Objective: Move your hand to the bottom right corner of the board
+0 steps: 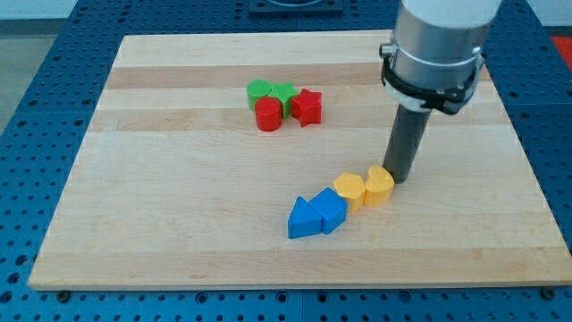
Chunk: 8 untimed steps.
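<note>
**My tip beside the yellow blocks, right of the middle**

My tip (399, 182) stands on the wooden worktop (179, 224), a little to the view's right of its middle. It is just beside the yellow heart-like block (379, 185), at that block's upper right; I cannot tell if they touch. I carry no hand, only a dark rod, so nothing is spread or pinched.

A second yellow block (349, 190) touches the first on its left. Next come two blue blocks in the same slanting row: one blue block (329, 210) and a blue triangle (304, 220).

Toward the view's top sits a cluster: two green blocks (260, 90) (284, 93), a red cylinder (268, 114) and a red star (307, 107).

The bottom right corner (536, 273) of the board lies well apart from my tip.
</note>
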{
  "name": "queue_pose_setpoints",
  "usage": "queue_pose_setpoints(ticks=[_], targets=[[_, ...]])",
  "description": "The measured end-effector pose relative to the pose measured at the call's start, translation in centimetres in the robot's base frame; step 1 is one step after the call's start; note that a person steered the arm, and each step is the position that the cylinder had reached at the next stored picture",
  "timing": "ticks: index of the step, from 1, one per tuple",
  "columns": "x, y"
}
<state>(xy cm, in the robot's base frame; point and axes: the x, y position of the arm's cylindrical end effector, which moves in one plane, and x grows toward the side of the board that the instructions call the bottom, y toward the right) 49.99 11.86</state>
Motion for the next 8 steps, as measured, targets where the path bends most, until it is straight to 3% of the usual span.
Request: queue_pose_setpoints(ticks=[3,6,8], targets=[[6.0,-1.8],[6.2,0.5],[9.2,8.9]])
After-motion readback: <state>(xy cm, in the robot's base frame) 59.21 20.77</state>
